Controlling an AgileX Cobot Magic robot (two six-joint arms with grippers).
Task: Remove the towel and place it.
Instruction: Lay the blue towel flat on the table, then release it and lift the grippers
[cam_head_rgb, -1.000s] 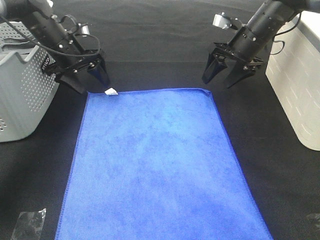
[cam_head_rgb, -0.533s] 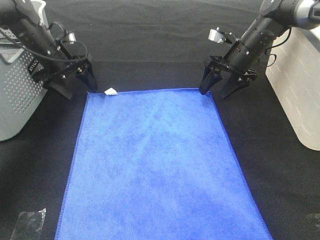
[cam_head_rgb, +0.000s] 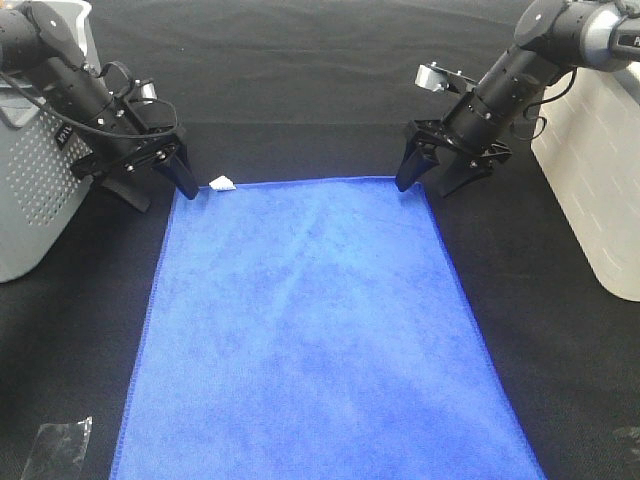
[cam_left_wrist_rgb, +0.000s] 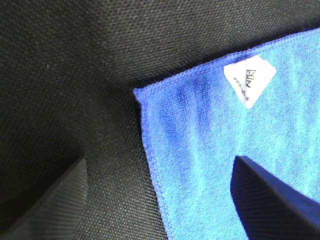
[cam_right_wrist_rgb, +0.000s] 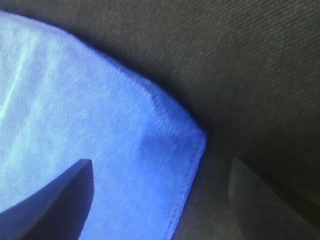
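Observation:
The royal-blue towel (cam_head_rgb: 315, 330) lies flat and spread out on the black table, with its small white tag (cam_head_rgb: 221, 183) at the far left corner. My left gripper (cam_head_rgb: 160, 188) is open and down at that far left corner; in the left wrist view its fingers (cam_left_wrist_rgb: 270, 195) straddle the corner (cam_left_wrist_rgb: 165, 115), beside the tag (cam_left_wrist_rgb: 250, 80). My right gripper (cam_head_rgb: 424, 185) is open and down at the far right corner; in the right wrist view its fingers (cam_right_wrist_rgb: 55, 200) straddle that corner (cam_right_wrist_rgb: 175, 145). Neither holds the cloth.
A grey perforated basket (cam_head_rgb: 25, 200) stands at the left edge behind my left arm. A white bin (cam_head_rgb: 600, 180) stands at the right edge. A crumpled clear plastic scrap (cam_head_rgb: 55, 445) lies at the front left.
Both grippers have come down and settled at the towel's two far corners, the left shifting left and the right lowering toward the cloth. The towel has not moved.

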